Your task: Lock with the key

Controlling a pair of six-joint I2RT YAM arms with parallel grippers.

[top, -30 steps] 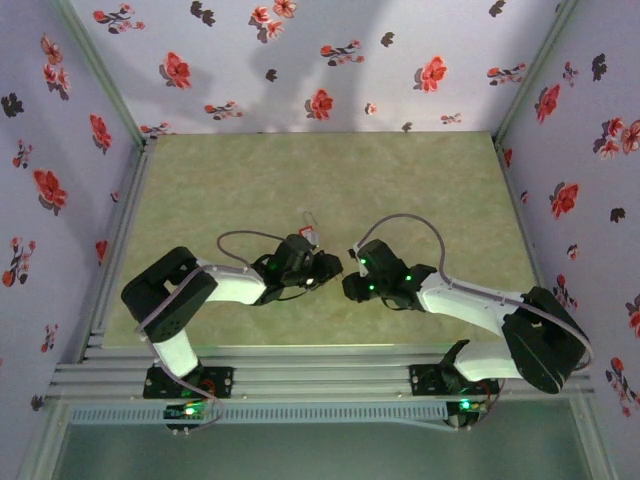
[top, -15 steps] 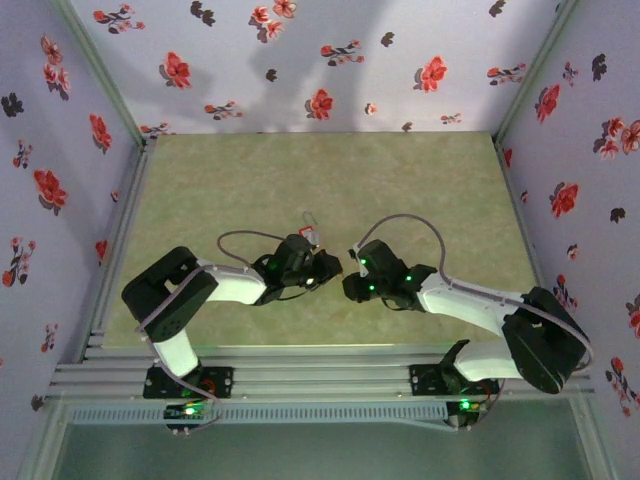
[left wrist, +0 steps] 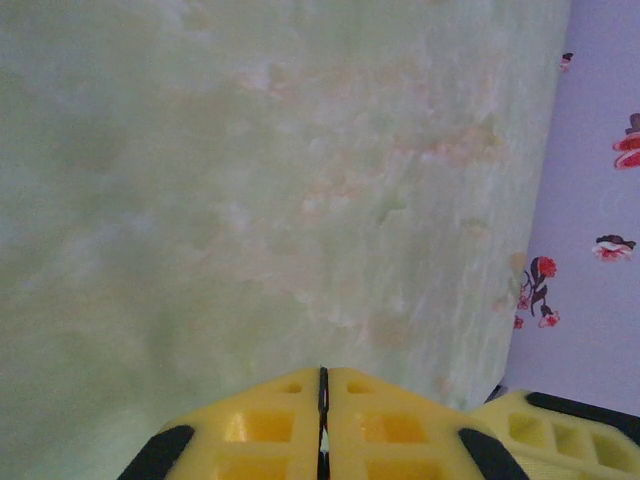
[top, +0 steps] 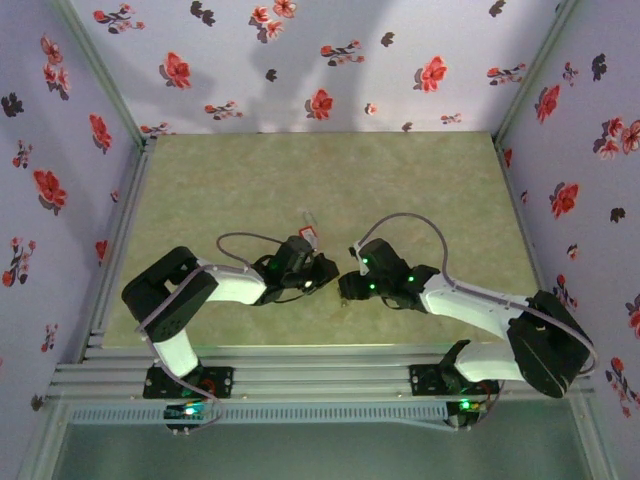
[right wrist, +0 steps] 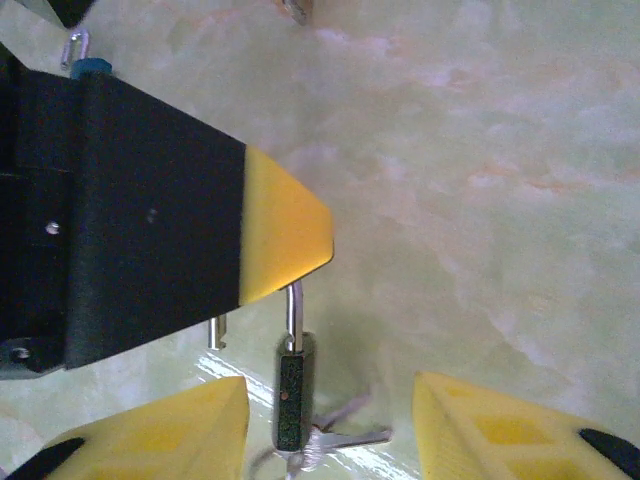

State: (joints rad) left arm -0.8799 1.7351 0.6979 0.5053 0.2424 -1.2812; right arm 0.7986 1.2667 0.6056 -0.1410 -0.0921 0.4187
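The right end effector (right wrist: 330,388) has its fingers apart, straddling the padlock (right wrist: 291,395) without touching it. The key (right wrist: 345,437) looks to be at the padlock's base, between those fingers, where thin metal blades and a wire ring (right wrist: 300,458) stick out. The left end effector (right wrist: 285,235) has its fingers pressed together and seems to pinch the bend of the shackle (right wrist: 292,315). The shackle's free leg stands out of the body, so the padlock is open. To do this step well, I judge the right fingers should close squarely on the key's head, not on the ring or a spare blade, while the left grip stops the padlock twisting. The free leg must be swung over its hole and pushed home, and the key turned gently, since it is thin. The key's wire ring is cut off at the bottom edge, so I cannot tell whether the key sits in the keyhole. The shackle's bend is hidden behind the left finger. A blue thing (right wrist: 92,66) lies beyond that finger on the counter (right wrist: 480,150).
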